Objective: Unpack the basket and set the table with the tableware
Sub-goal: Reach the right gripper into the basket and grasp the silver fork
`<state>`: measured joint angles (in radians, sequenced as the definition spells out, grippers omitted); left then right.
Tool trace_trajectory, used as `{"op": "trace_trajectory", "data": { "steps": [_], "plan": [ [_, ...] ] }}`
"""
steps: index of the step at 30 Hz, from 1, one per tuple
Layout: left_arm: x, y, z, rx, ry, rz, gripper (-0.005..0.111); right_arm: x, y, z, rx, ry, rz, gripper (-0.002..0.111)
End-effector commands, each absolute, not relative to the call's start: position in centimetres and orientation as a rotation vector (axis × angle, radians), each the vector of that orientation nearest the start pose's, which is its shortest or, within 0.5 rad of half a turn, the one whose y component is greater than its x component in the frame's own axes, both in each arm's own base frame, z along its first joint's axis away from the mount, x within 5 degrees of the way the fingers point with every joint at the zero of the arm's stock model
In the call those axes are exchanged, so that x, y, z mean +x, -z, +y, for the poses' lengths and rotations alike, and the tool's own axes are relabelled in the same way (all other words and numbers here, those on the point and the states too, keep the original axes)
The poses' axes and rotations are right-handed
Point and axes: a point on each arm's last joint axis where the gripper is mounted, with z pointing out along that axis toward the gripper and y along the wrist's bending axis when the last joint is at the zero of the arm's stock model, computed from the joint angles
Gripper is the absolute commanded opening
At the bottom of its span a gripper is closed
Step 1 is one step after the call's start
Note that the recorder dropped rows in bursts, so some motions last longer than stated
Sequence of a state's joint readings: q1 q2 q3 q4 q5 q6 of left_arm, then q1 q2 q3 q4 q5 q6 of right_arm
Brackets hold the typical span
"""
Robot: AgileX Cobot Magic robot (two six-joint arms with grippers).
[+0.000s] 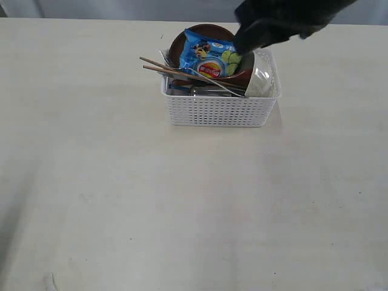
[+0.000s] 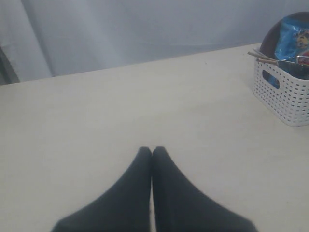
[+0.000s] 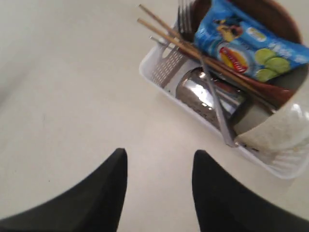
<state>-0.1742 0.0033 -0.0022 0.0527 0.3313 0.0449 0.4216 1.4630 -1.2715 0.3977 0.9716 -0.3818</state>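
Note:
The white basket (image 1: 218, 110) stands on the table (image 1: 121, 194) at the back. Packed inside are a reddish-brown plate (image 1: 179, 47), two chopsticks (image 1: 162, 65) jutting out to the left, a steel cup (image 3: 207, 96) on its side, a knife (image 3: 218, 108), a fork (image 3: 183, 17) and a white bowl (image 1: 262, 79). A blue chip bag (image 1: 209, 57) lies on top. My right gripper (image 3: 160, 153) is open and empty, hovering above the basket (image 3: 159, 79). My left gripper (image 2: 152, 150) is shut and empty, well above the table, well apart from the basket (image 2: 285, 96).
The right arm (image 1: 279, 21) reaches in from the back right, above the basket's far right corner. A pale curtain (image 2: 145, 29) hangs behind the table's far edge. The left arm is outside the exterior view.

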Motion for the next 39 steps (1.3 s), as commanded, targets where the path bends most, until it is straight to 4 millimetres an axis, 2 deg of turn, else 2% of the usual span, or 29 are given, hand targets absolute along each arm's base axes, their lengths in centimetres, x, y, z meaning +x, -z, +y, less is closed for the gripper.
{"op": "trace_trajectory", "data": {
  "steps": [1,4,7,16,25,33,39],
  "plan": [
    [5.3,-18.4,-0.8,0.227,0.042,1.791,0.0,28.0,-29.5,18.4,-0.981,-0.509,2.47,0.042],
    [5.3,-18.4,-0.8,0.227,0.042,1.791,0.0,29.3,-27.3,19.8,-0.993,-0.496,2.488,0.043],
    [5.3,-18.4,-0.8,0.227,0.042,1.791,0.0,30.9,-25.9,20.9,-1.002,-0.495,2.51,0.046],
    [5.3,-18.4,-0.8,0.227,0.042,1.791,0.0,35.1,-23.6,22.4,-1.087,-0.346,2.499,0.046],
    [5.3,-18.4,-0.8,0.227,0.042,1.791,0.0,36.2,-20.5,22.5,-1.155,-0.255,2.526,0.046],
    [5.3,-18.4,-0.8,0.227,0.042,1.791,0.0,36.9,-19.9,22.5,-1.15,-0.208,2.492,0.046],
    [5.3,-18.4,-0.8,0.227,0.042,1.791,0.0,37.1,-18.7,22.6,-1.16,-0.195,2.516,0.046]
  ]
}}
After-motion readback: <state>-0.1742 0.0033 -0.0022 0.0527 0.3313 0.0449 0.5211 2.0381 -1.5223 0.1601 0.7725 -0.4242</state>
